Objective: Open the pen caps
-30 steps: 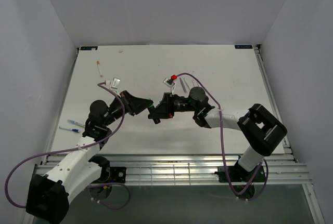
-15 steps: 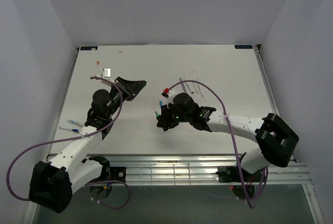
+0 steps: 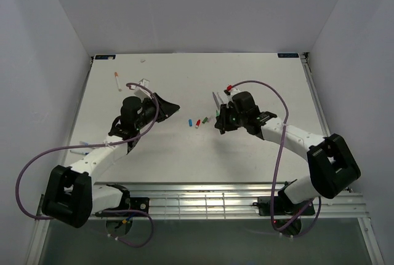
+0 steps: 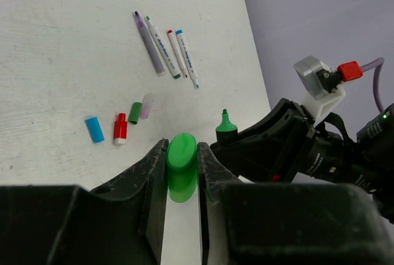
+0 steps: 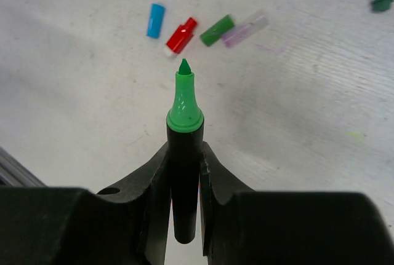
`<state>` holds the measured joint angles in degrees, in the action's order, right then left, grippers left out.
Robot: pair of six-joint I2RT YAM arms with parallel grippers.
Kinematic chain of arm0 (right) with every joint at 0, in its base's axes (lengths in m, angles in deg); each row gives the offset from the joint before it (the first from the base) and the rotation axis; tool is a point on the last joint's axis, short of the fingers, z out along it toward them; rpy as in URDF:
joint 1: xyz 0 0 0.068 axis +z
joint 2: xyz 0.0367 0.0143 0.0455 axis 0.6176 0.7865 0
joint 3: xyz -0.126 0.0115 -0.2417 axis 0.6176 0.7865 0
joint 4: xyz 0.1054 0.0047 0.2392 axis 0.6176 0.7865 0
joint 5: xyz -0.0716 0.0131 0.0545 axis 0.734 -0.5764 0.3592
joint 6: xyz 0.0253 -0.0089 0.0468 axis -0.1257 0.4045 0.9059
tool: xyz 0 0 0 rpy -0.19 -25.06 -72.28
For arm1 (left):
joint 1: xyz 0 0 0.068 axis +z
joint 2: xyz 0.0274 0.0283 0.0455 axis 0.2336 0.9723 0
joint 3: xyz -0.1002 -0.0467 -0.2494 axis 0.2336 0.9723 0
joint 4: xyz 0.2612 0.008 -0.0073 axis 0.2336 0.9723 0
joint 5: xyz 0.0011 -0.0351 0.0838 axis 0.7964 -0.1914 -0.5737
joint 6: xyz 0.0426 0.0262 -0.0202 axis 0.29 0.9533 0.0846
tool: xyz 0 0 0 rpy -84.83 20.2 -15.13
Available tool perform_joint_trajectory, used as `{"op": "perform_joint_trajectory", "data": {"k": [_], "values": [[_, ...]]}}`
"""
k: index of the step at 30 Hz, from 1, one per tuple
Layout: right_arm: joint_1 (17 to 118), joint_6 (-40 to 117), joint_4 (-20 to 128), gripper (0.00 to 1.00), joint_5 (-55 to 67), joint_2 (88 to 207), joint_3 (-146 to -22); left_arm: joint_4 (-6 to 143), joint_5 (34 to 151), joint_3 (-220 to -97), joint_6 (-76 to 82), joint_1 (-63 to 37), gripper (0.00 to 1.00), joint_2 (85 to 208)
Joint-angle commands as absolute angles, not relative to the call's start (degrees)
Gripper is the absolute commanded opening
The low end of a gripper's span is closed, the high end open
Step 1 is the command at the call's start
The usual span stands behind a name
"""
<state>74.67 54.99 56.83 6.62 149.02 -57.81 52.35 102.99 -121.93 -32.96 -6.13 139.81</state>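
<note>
My left gripper [image 4: 181, 148] is shut on a green pen cap [image 4: 181, 162] and holds it above the table; it sits left of centre in the top view [image 3: 172, 106]. My right gripper [image 5: 183, 148] is shut on a stubby black marker [image 5: 184, 154] whose green tip [image 5: 183, 93] is bare; in the top view it is right of centre [image 3: 217, 122]. Between the grippers lie loose caps: blue [image 5: 156, 20], red [image 5: 181, 35], green [image 5: 217, 30] and a clear purplish one [image 5: 245, 29]. Several slim pens [image 4: 166, 47] lie side by side behind them.
A white pen with an orange end [image 3: 117, 81] lies at the far left. More pens [image 3: 85, 146] lie by the left edge, partly under the left arm. Purple cables [image 3: 271, 102] loop over both arms. Grey walls close in the table.
The two grippers were together a second ago and have come apart. The right gripper has moved right and back with the marker. The left gripper has turned a little, and the loose caps now show.
</note>
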Motion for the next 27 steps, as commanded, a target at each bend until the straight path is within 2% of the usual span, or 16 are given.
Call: {"op": "perform_joint_trajectory", "data": {"k": [1,7,14,22,26,27], "values": [[72.77,51.72,58.84,0.08,8.80,150.12,-60.82,55.21,101.66,-122.06,-27.15,-5.91,0.00,138.63],[63.38,49.26,60.77,0.08,10.92,153.63,-65.03,57.41,102.88,-126.01,-22.13,-5.91,0.00,145.04],[51.16,43.81,61.92,0.08,9.34,161.63,-73.64,56.62,107.09,-128.91,-19.41,-5.91,0.00,158.04],[45.44,40.47,62.27,0.08,8.20,173.32,-82.79,54.95,109.65,-135.50,-18.61,-5.91,0.00,171.57],[45.08,40.11,62.53,0.10,4.52,177.98,-86.31,54.42,108.77,-135.60,-18.87,-5.91,0.00,173.61],[45.08,40.11,62.53,0.10,4.25,179.38,-86.84,54.16,108.68,-135.42,-18.87,-5.91,0.06,173.70]]}}
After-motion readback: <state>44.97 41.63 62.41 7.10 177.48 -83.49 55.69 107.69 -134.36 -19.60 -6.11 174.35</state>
